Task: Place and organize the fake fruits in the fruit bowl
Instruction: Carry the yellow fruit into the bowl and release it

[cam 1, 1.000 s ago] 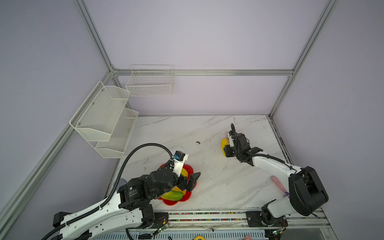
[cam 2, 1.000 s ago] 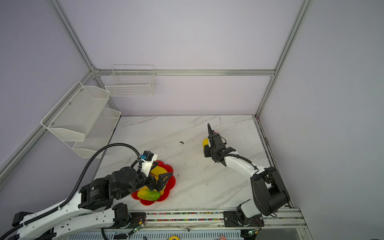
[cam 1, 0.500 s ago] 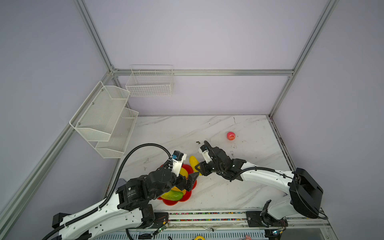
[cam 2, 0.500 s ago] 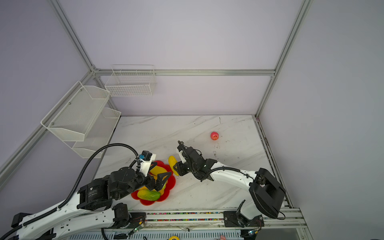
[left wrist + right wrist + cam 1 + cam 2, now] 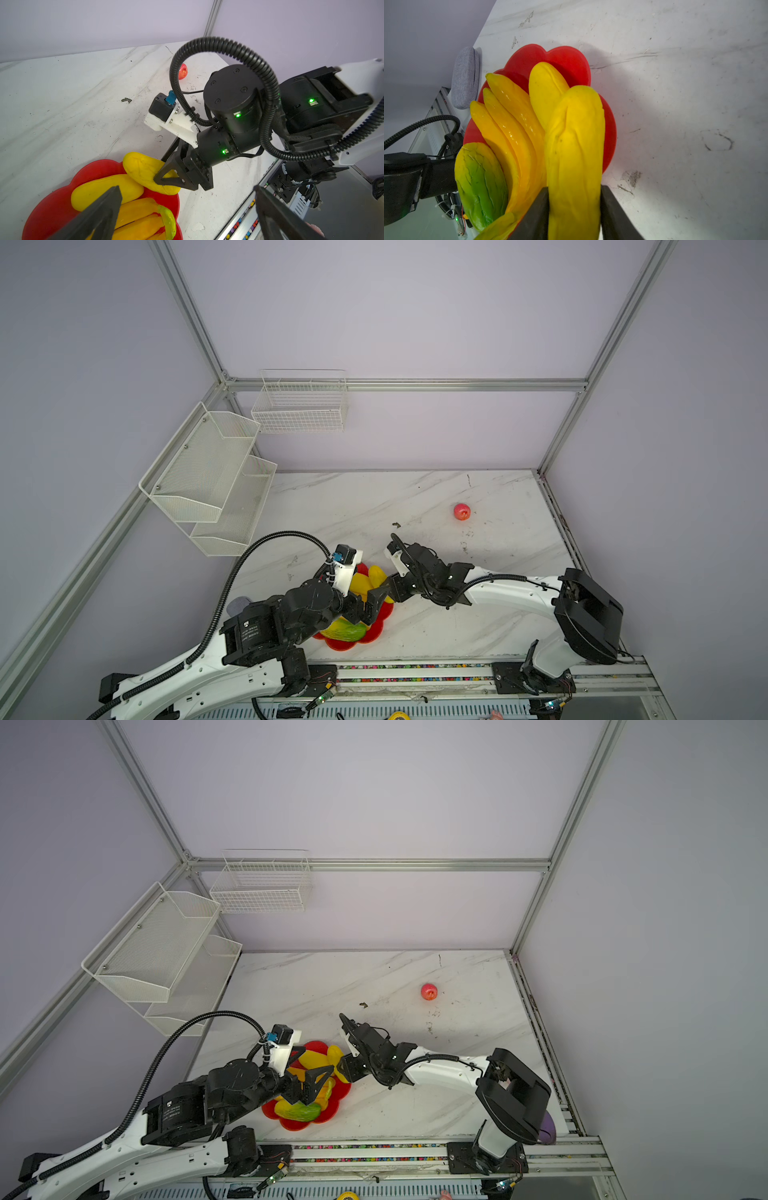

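The red flower-shaped fruit bowl [image 5: 338, 644] [image 5: 293, 1124] [image 5: 52, 207] [image 5: 566, 62] sits near the table's front edge. In it lie a bunch of bananas [image 5: 508, 124] [image 5: 141, 214], a green-yellow mango [image 5: 479, 178] [image 5: 347, 630] and a yellow mango [image 5: 544, 87] [image 5: 104, 193]. My right gripper [image 5: 574, 189] [image 5: 384, 593] [image 5: 343, 1067] is shut on a second yellow mango [image 5: 575, 145] [image 5: 145, 170], whose far end reaches over the bowl's right rim. My left gripper [image 5: 187, 188] [image 5: 374, 605] hovers open over the bowl. A pink-red apple [image 5: 461, 511] [image 5: 429, 991] [image 5: 182, 71] lies alone at the back right.
White wire baskets [image 5: 208, 477] [image 5: 301, 406] hang on the left and back walls. A grey pad [image 5: 466, 76] lies left of the bowl. The metal rail [image 5: 415, 672] runs along the front edge. The two grippers are close together above the bowl's right side.
My right gripper has carried the yellow mango from beside the apple at the back right over to the bowl's rim. The left arm has stayed over the bowl.
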`<action>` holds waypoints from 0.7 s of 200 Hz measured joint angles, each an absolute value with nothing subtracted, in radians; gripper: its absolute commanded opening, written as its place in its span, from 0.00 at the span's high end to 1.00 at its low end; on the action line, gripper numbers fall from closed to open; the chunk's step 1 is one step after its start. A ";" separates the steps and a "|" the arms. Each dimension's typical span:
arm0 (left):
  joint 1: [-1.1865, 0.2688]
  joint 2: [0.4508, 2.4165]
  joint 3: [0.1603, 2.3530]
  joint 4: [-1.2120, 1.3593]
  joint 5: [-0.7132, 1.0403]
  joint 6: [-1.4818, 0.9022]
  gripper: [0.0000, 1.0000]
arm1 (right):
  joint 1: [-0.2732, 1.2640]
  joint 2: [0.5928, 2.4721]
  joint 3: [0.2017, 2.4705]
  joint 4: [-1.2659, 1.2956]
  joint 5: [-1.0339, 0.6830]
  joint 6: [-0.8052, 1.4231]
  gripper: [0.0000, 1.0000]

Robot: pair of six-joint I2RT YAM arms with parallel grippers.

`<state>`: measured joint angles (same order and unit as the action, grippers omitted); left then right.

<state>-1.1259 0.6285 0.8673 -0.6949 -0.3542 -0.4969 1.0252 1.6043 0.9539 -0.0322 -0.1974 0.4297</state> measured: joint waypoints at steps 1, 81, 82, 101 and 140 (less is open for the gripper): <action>-1.126 0.628 0.867 -0.696 -0.354 -0.497 0.00 | 1.026 1.605 0.954 -0.032 -0.197 0.430 0.59; -1.126 0.617 0.855 -0.706 -0.364 -0.497 0.00 | 1.034 1.614 0.974 -0.035 -0.171 0.434 0.42; -1.126 0.617 0.855 -0.706 -0.364 -0.497 0.00 | 1.034 1.614 0.974 -0.035 -0.171 0.433 0.42; -1.126 0.617 0.854 -0.706 -0.364 -0.497 0.00 | 1.034 1.616 0.979 -0.038 -0.171 0.433 0.39; -1.126 0.615 0.854 -0.707 -0.368 -0.498 0.00 | 1.036 1.618 0.997 -0.042 -0.159 0.431 0.34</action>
